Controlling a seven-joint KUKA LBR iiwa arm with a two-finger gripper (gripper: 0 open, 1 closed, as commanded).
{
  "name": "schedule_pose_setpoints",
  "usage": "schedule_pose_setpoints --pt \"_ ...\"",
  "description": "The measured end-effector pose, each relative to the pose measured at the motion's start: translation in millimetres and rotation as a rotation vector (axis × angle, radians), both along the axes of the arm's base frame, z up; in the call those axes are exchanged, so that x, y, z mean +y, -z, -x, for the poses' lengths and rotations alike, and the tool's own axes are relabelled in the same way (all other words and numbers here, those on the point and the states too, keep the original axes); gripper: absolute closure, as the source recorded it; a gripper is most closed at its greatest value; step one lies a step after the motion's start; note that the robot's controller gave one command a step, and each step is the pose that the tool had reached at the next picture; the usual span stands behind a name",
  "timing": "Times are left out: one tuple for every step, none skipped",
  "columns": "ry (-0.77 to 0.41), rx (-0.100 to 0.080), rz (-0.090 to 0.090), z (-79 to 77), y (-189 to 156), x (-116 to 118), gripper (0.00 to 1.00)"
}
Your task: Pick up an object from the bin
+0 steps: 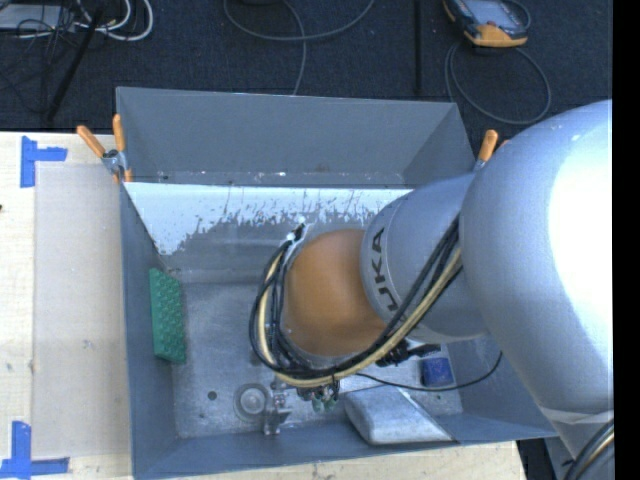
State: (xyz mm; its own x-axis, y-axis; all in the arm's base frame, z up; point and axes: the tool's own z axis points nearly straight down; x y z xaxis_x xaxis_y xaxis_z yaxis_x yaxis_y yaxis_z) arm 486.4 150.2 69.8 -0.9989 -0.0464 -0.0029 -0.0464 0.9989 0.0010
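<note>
My gripper [275,414] hangs low over the bin's front middle, under the orange wrist cover. Just to its left, touching or nearly so, a small grey round cap-like thing [250,400] lies on the floor. A pale grey flat block [393,418] sits right of the gripper near the front wall. A small blue thing [435,371] lies a little behind that block, partly covered by the arm.
A green studded block [167,314] lies along the left wall, well away from the gripper. The big silver arm with its black and yellow cables covers the bin's right half. The back slope and left middle floor are bare.
</note>
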Motion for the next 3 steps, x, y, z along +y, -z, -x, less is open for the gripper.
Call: schedule_pose_setpoints --pt "0.001 0.009 0.001 1.4 -1.6 0.4 1.00" --pt "0.004 0.002 0.000 0.0 -1.1 -0.3 0.00" --pt "-0.248 -0.004 -0.001 -1.5 -1.3 52.0 0.00"
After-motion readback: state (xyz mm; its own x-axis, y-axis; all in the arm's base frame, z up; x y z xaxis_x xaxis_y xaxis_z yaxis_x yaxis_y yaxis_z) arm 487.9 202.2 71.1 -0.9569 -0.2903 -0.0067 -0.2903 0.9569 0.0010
